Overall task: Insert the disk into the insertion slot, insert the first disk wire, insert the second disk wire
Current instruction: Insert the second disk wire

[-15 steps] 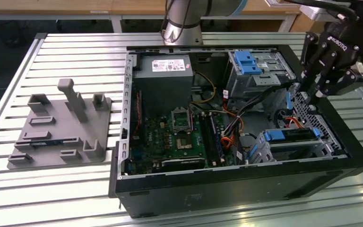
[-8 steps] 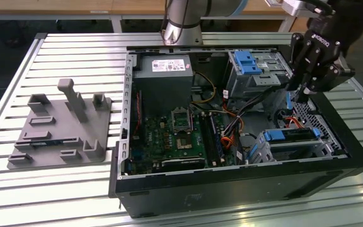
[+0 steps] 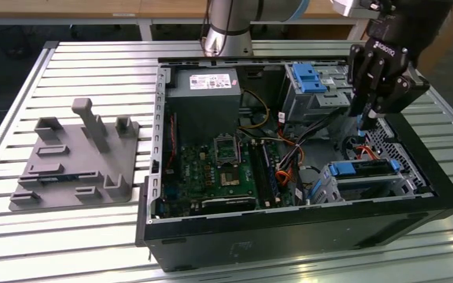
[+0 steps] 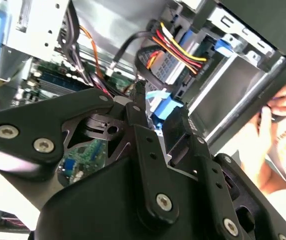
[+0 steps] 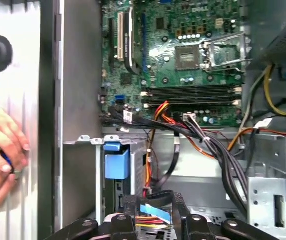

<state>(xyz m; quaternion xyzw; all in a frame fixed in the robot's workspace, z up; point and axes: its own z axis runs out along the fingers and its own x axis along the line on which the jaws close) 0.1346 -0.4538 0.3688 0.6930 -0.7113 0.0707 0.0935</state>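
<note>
Claw [image 3: 365, 119] hangs fingers-down over the open case [image 3: 289, 233], near three o'clock in the exterior view, parted around a pale-blue plug [image 4: 157, 98]. I judge it is not held yet, the open fingers still having to close on it. The disk [image 3: 365, 169] already sits in its slot [image 3: 388, 187] at about four o'clock of the case, blue carrier showing, with the plug poised just toward twelve o'clock from it (a person's hand [image 5: 3, 145] lies outside the case wall). The case also holds a board [image 3: 226, 171] at its middle and a taller bay [image 3: 313, 88] at one o'clock, bearing a blue clip.
</note>
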